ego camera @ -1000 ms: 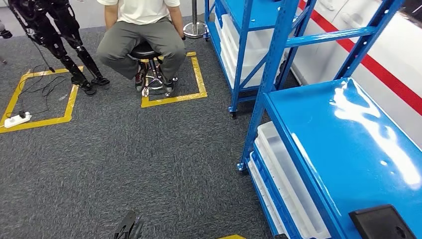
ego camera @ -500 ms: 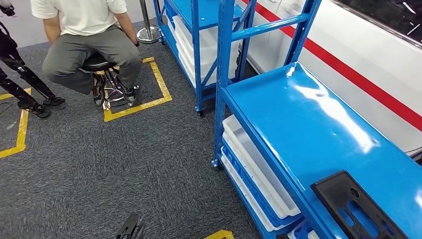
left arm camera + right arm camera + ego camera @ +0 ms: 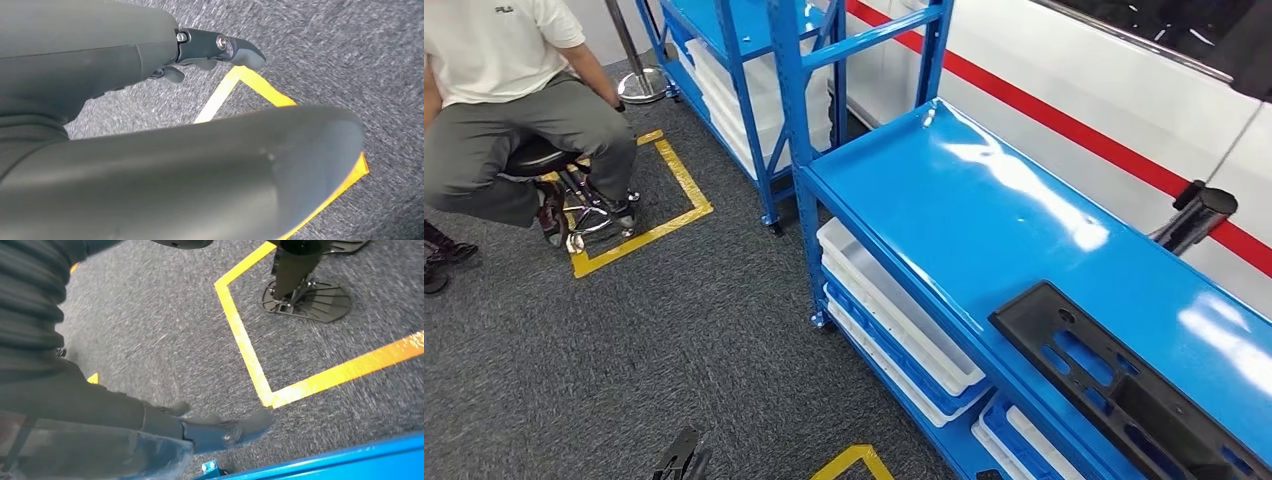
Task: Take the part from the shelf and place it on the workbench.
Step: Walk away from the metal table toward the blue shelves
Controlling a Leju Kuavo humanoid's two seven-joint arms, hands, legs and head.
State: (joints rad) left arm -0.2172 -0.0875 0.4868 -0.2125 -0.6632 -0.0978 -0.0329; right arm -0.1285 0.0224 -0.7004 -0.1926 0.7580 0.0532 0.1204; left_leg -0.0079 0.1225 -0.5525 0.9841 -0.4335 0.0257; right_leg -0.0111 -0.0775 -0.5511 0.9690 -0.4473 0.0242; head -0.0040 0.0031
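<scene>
A long black part (image 3: 1124, 390) with several slots lies flat on the top of the blue shelf (image 3: 984, 210), at the lower right of the head view. My left hand (image 3: 682, 462) hangs low over the carpet, well to the left of the shelf. In the left wrist view that left hand (image 3: 165, 150) holds nothing, its dark fingers (image 3: 220, 47) stretched out over the carpet. My right hand (image 3: 165, 425) also hangs with nothing in it, its fingers (image 3: 235, 427) spread above the carpet beside the shelf's blue edge (image 3: 325, 460).
White trays (image 3: 894, 300) fill the shelf's lower levels. A second blue shelf (image 3: 724, 60) stands behind it. A person (image 3: 504, 110) sits on a stool inside a yellow tape square (image 3: 664, 190). A black post (image 3: 1199, 210) stands by the red-striped white wall (image 3: 1074, 120).
The camera has swung to the right, so the whole scene has shifted left. More of the black part and the shelf top now shows. My left hand still hangs low.
</scene>
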